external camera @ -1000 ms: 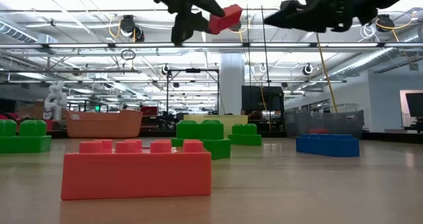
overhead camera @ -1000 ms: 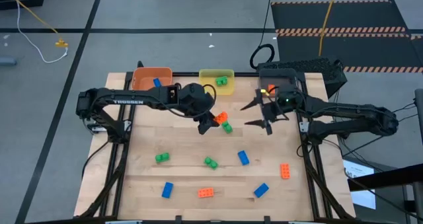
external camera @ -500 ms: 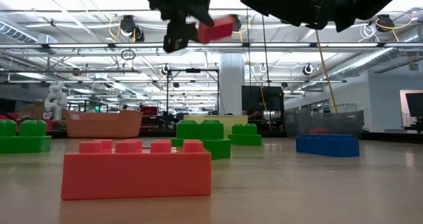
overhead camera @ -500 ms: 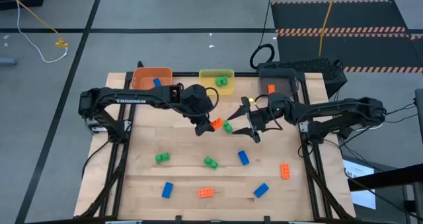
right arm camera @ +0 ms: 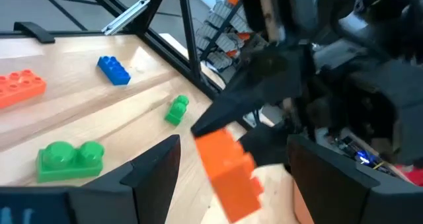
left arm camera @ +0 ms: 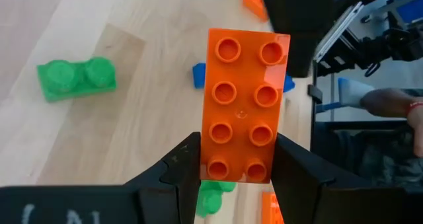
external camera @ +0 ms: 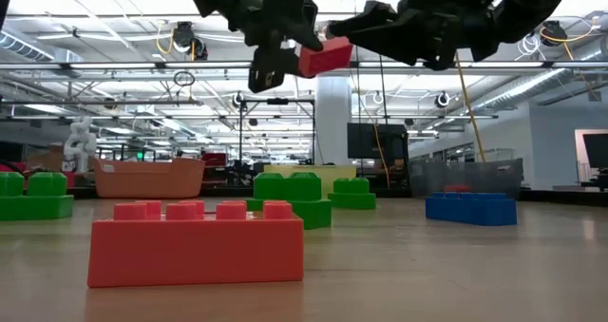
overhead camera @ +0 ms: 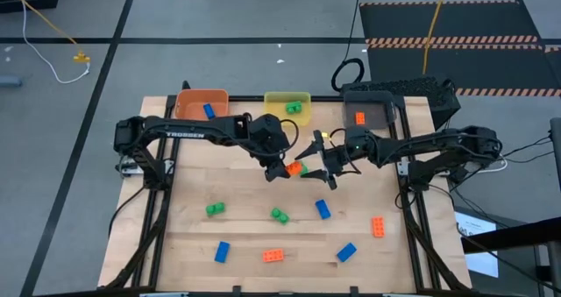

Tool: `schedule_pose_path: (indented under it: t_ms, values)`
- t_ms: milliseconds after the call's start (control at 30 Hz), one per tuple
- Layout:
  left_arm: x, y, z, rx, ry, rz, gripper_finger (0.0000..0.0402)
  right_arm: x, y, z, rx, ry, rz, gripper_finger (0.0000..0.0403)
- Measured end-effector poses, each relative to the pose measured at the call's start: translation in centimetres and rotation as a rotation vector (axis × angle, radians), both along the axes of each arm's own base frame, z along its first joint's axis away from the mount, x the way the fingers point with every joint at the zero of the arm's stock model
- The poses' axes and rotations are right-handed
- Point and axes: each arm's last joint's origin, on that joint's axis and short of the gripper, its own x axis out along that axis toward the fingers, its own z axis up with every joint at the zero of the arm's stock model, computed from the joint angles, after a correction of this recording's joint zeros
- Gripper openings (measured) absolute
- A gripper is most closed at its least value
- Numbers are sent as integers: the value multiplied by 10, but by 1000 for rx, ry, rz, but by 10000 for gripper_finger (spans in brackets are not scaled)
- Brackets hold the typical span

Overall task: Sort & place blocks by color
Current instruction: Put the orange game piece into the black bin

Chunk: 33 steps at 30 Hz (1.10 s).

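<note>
above mid-table, left gripper (overhead camera: 279, 166) clamped on an orange block (overhead camera: 293, 167), eight studs showing in the left wrist view (left arm camera: 242, 106), lifted clear of the wood. facing it from the other side, right gripper (overhead camera: 321, 161) with fingers spread wide, tips just beside the held block (right arm camera: 228, 171), apparently not touching it, though hard to judge from the low view (external camera: 323, 56). below the pair, a green block (overhead camera: 301, 169) partly hidden. scattered over the table (overhead camera: 245, 222): green blocks (overhead camera: 215, 208) and (overhead camera: 280, 215), blue blocks (overhead camera: 322, 208), (overhead camera: 222, 251) and (overhead camera: 346, 252), orange blocks (overhead camera: 273, 255) and (overhead camera: 378, 226). at the far edge, a blue block in the orange bin (overhead camera: 190, 102), a green one in the yellow bin (overhead camera: 274, 101), an orange one in the grey bin (overhead camera: 379, 110).
</note>
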Motion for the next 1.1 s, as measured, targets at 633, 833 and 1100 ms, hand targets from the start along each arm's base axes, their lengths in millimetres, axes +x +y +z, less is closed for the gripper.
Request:
schedule_pose_path:
  t_ms: [633, 833, 1100]
  values:
    - [3, 0, 4, -4, -42, 8, 150, 11, -2, -12, -29, -30, 3, 206]
    - [2, 1, 3, 4, -39, -4, 150, 11, -2, -15, -92, -23, 17, 93]
    - [0, 9, 2, 39, -23, 34, 195, 10, -7, -17, -144, 20, -146, 76]
